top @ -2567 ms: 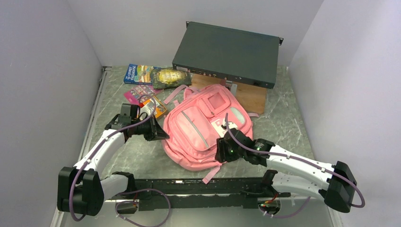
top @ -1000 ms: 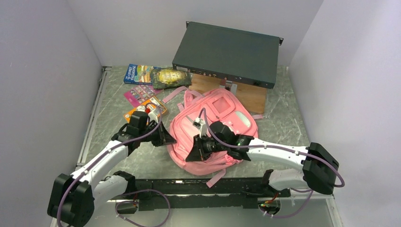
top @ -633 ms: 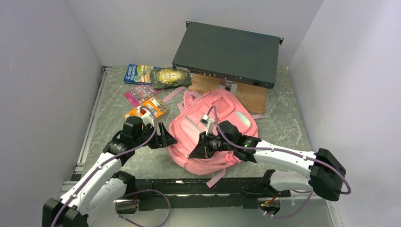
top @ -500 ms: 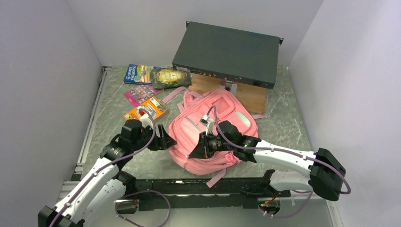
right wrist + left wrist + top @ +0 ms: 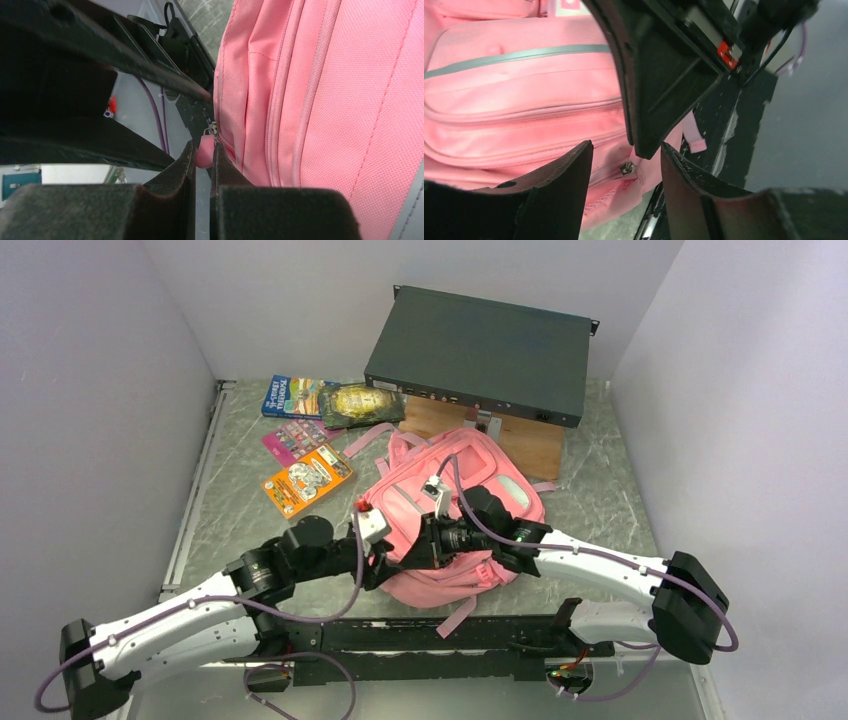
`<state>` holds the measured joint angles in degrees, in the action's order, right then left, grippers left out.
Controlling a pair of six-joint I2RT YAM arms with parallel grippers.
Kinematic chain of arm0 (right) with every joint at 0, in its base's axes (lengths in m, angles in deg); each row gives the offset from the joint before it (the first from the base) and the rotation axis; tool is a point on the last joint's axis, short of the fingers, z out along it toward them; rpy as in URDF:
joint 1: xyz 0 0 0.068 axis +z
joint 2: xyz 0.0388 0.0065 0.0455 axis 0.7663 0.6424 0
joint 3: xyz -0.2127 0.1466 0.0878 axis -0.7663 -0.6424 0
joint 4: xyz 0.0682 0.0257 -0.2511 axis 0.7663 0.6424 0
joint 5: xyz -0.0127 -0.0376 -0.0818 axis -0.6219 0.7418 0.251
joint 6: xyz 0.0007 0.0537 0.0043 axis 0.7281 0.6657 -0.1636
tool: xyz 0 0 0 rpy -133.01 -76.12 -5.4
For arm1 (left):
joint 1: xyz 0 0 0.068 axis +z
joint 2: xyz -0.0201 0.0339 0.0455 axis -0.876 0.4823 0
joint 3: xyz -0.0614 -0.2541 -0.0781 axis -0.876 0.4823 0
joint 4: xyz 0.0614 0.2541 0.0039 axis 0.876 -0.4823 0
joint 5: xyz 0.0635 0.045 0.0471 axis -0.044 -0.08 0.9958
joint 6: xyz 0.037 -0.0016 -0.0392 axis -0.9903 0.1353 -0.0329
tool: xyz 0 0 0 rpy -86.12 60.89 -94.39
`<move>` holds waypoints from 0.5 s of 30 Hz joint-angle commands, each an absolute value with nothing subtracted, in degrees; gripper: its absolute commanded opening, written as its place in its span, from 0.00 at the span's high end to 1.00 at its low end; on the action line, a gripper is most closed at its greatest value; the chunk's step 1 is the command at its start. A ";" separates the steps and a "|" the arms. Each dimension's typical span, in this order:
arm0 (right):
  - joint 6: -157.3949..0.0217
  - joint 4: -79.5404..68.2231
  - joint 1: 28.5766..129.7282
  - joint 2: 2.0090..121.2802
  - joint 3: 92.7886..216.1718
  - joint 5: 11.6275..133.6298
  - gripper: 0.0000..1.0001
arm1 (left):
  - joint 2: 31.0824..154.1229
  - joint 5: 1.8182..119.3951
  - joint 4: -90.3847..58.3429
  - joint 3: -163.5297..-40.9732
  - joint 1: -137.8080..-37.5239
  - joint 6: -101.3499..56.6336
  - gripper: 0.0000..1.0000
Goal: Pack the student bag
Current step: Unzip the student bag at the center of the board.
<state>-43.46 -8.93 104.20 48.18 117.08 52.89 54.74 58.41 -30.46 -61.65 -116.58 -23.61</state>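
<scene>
Student bag (image 5: 465, 455): lies front-up in the middle of the table (image 5: 610, 500), its near edge just beside both arms; judged not yet opened.
Right gripper (image 5: 202, 152): pressed together on the pink zip pull (image 5: 205, 144), likely so it can draw the zip open.
Left gripper (image 5: 625, 150): spread and empty, flanking the same zip end; probably there to brace the fabric.
Orange booklet (image 5: 305, 480): loose on the table to the bag's left, seemingly awaiting packing.

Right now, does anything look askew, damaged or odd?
Nothing spilled or damaged. The grey case sits tilted on a wooden block. Both arms crowd one student bag corner: right gripper pinches a pink zip tab, left gripper open beside it.
</scene>
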 commanded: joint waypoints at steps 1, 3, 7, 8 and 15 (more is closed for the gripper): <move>-39.79 -17.29 103.45 45.31 119.16 48.74 1.00 | 56.11 62.26 -30.64 -63.94 -120.70 -36.56 0.45; -39.26 -17.25 103.02 44.35 118.82 48.89 1.00 | 54.59 62.33 -28.33 -62.21 -120.86 -37.82 0.45; -37.45 -18.94 102.27 43.52 118.12 47.23 1.00 | 55.19 62.34 -29.65 -62.15 -121.84 -40.72 0.45; -37.04 -19.47 102.16 43.51 117.99 46.82 1.00 | 55.75 63.16 -30.39 -62.42 -122.52 -41.50 0.44; -36.20 -20.63 102.06 44.54 118.24 45.43 1.00 | 60.78 70.93 -30.00 -63.94 -125.94 -44.32 0.63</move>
